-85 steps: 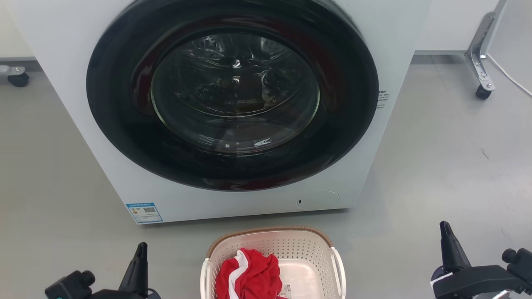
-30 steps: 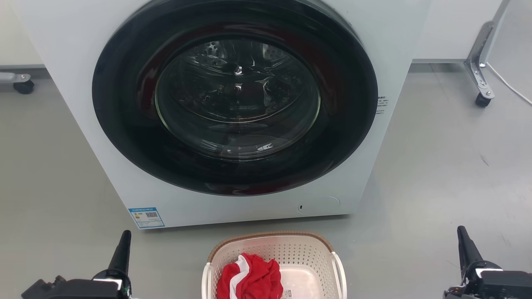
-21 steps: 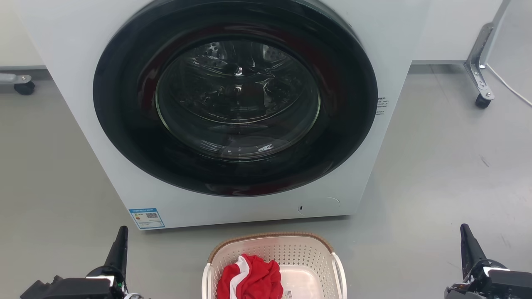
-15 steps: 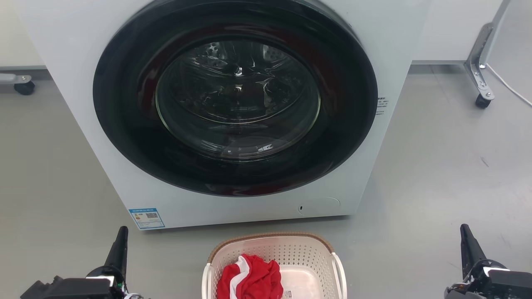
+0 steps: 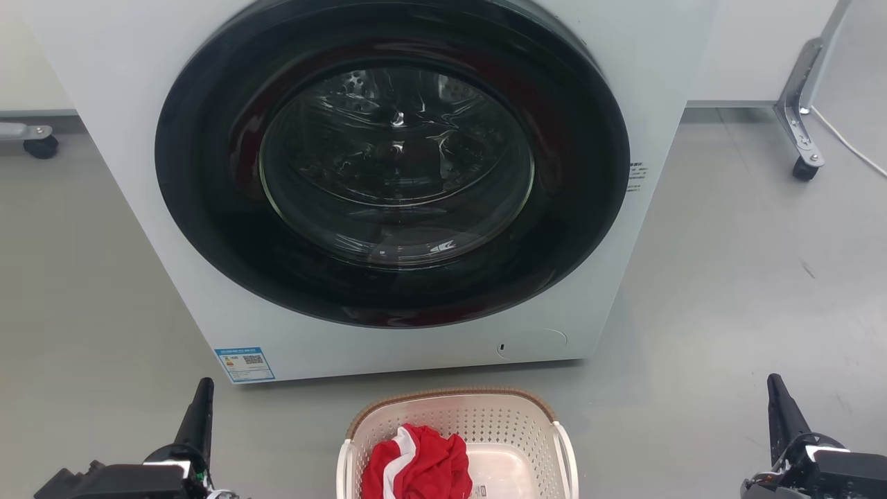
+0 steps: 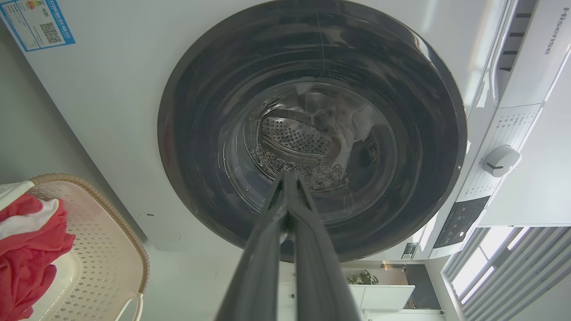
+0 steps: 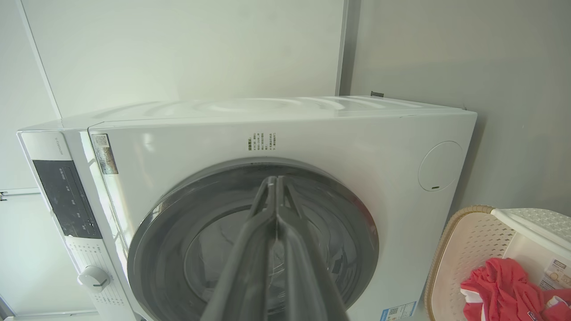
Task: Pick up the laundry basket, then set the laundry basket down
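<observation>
- Cream-white plastic with a brown rim, the basket (image 5: 485,416) stands upright on the grey floor (image 5: 727,277). It is just in front of the washer (image 5: 104,138), below its shut door (image 5: 395,159). A red-and-white cloth (image 5: 419,464) is bunched in its left half.
- The left gripper (image 5: 204,389) hangs low to the basket's left, well apart from it. In its wrist view the fingers (image 6: 267,249) are pressed together on nothing and point at the door.
- The right gripper (image 5: 776,389) hangs about as far off on the basket's right. Its fingers (image 7: 252,249) are likewise pressed together on nothing and aim at the washer's front.
- Neither gripper touches a handle (image 5: 569,450) or the rim, and the basket's weight rests on the floor.
- Step in hand, as a judgement: the scene fits two stages equally. The arms may be poised either side of the basket ahead of a lift, or standing clear of it after a set-down. The pictures do not settle which.
- Whichever it is, a next move has to reckon with a few things. The claws are closed and far from the thin side handles. The washer stands close behind the basket. The cloth lies to one side, so the load would likely sit unevenly.
</observation>
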### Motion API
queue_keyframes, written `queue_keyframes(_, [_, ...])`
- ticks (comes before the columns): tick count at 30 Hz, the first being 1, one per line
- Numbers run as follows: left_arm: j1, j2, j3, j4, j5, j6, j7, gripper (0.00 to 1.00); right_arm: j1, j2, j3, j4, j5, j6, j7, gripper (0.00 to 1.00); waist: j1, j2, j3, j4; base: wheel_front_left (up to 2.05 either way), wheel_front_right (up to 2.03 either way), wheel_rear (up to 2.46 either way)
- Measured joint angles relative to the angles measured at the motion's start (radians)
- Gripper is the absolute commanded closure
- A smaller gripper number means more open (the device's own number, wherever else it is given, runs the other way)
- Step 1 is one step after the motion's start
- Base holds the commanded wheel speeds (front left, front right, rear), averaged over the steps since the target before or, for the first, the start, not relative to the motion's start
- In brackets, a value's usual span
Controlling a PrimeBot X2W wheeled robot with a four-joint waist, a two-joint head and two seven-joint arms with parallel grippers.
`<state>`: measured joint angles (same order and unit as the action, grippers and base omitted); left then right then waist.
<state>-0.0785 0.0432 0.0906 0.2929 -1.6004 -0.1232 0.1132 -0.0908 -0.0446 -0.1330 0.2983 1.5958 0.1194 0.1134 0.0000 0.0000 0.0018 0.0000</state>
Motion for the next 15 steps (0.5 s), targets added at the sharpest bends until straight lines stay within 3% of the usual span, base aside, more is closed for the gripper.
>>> queue_keyframes(15, [0.0, 0.0, 0.0, 0.001, 0.0, 0.0, 0.0, 1.0, 0.0, 0.0, 0.0, 0.0, 0.0, 0.0, 0.0, 1.0, 0.0, 0.0, 0.0, 0.0, 0.0, 0.0, 0.0])
